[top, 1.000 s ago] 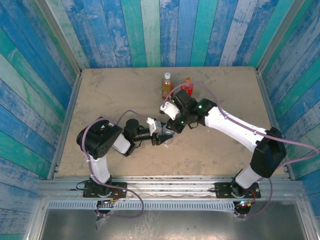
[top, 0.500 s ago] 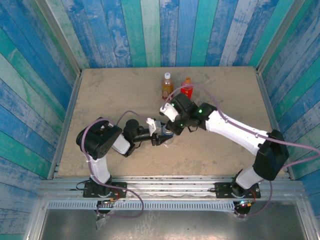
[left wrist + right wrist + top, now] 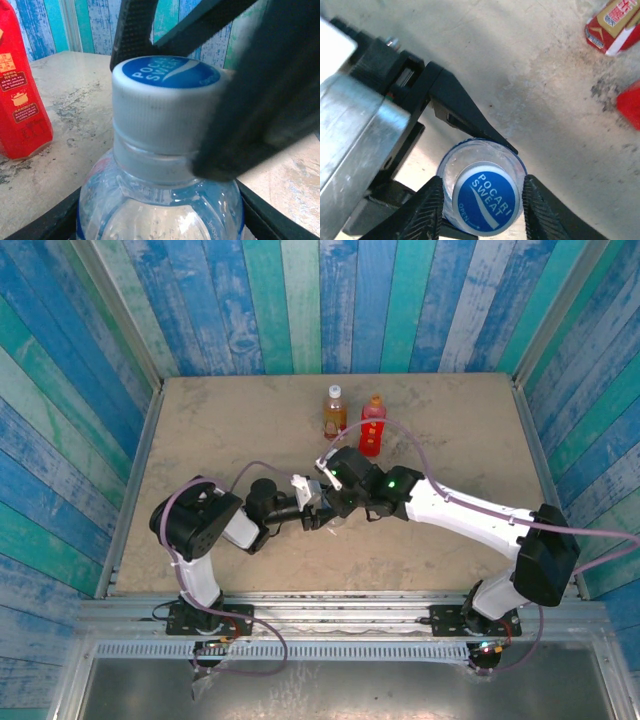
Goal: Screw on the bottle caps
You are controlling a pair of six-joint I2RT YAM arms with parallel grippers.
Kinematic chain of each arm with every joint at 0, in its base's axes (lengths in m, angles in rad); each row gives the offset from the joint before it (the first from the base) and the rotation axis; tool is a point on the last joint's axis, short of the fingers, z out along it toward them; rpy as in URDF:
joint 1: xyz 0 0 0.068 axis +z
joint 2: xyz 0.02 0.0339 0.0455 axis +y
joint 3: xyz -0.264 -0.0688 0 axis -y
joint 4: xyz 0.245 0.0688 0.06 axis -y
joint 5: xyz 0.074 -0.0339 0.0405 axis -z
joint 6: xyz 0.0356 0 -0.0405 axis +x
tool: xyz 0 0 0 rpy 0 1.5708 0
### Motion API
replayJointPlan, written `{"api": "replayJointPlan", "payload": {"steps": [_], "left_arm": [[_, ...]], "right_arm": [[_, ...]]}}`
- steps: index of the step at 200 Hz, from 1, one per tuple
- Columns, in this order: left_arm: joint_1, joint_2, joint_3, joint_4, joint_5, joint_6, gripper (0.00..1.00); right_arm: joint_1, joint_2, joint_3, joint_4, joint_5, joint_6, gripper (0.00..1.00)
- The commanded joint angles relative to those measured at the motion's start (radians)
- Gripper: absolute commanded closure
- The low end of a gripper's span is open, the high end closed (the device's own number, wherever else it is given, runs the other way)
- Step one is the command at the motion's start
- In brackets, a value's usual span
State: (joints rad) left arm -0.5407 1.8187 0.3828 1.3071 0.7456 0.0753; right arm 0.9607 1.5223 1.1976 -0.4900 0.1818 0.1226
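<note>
Right wrist: right jaws open around blue cap (bottle held); table stretches beyond.

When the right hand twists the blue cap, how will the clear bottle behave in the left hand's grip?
The clear bottle looks thin-walled, so it may dent under a squeeze. Its smooth round body could spin within the left hand as the right hand turns the blue cap. Gripped on both sides, tipping seems unlikely.
</note>
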Motion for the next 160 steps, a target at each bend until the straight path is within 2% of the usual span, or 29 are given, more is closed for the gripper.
{"api": "replayJointPlan", "payload": {"steps": [1,18,31,72,84,104,127,160], "left_arm": [[0.002,-0.023,-0.005,-0.144,-0.019,-0.001,0.41],[0.002,-0.028,-0.002,-0.151,0.006,-0.003,0.41],[0.002,-0.032,0.007,-0.172,0.033,-0.006,0.41],[0.002,-0.033,0.034,-0.21,0.109,-0.03,0.41],[0.002,-0.037,0.039,-0.231,0.12,-0.024,0.41],[0.002,-0.046,0.052,-0.283,0.16,0.006,0.41],[0.001,-0.047,0.049,-0.296,0.16,0.021,0.41],[0.002,-0.047,0.043,-0.282,0.168,0.023,0.41]], "right_arm": [[-0.004,-0.047,0.033,-0.025,-0.006,-0.072,0.39],[-0.035,-0.091,0.02,-0.025,-0.019,-0.127,0.28],[-0.08,-0.124,0.0,-0.027,-0.091,-0.164,0.26],[-0.243,-0.17,-0.061,-0.008,-0.429,-0.294,0.33],[-0.259,-0.177,-0.077,-0.009,-0.542,-0.378,0.34],[-0.264,-0.168,-0.079,-0.022,-0.64,-0.493,0.35],[-0.266,-0.119,-0.051,-0.047,-0.688,-0.592,0.37],[-0.273,-0.036,-0.006,-0.055,-0.66,-0.62,0.43]]}}
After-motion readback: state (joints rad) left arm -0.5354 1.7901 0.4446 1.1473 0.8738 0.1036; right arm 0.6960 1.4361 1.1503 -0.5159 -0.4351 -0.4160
